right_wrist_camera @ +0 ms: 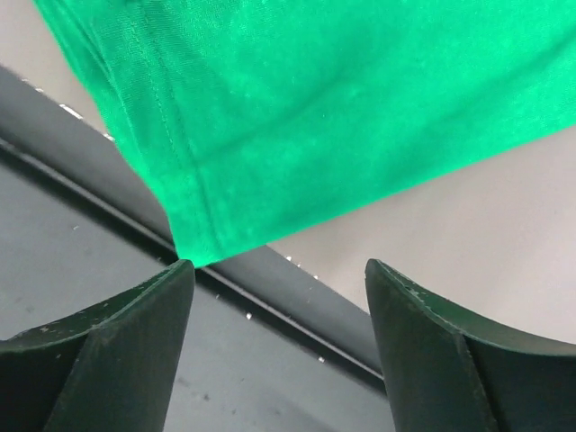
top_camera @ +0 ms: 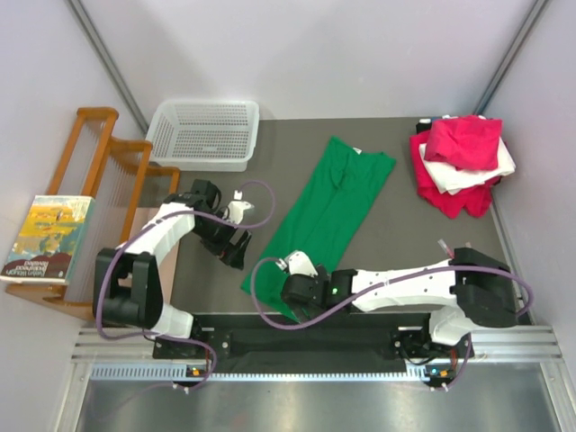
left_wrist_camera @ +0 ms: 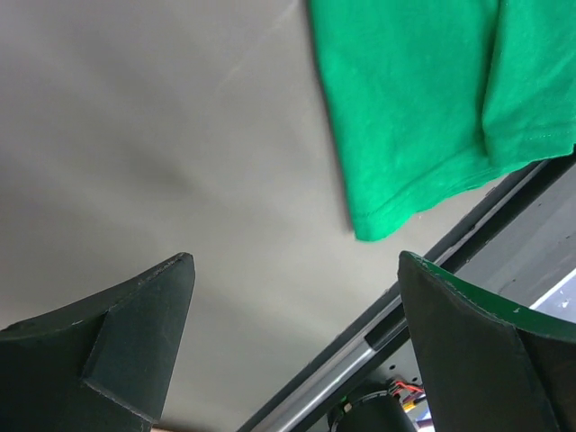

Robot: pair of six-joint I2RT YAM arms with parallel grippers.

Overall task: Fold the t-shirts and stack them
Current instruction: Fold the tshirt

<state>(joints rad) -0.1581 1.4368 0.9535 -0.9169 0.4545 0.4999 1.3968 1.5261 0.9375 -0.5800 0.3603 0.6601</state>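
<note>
T-shirts: 4 by my count, i.e. 1 green tee [top_camera: 333, 211] on its own, plus a pile w/ 1 pink tee [top_camera: 463, 139], 1 white tee [top_camera: 459, 177] & 1 red tee [top_camera: 450, 200]; the pile is bunched up, so poss. more are hidden in it. Baskets: 1 white mesh basket [top_camera: 205, 133]. Racks: 1 wooden rack [top_camera: 99, 171]. Books: 1 book [top_camera: 47, 238]. Arms: 2, w/ 2 left fingers [left_wrist_camera: 117, 351] & 2 right fingers [right_wrist_camera: 108, 351], 4 total. Counter [top_camera: 288, 135]: 1.
</note>
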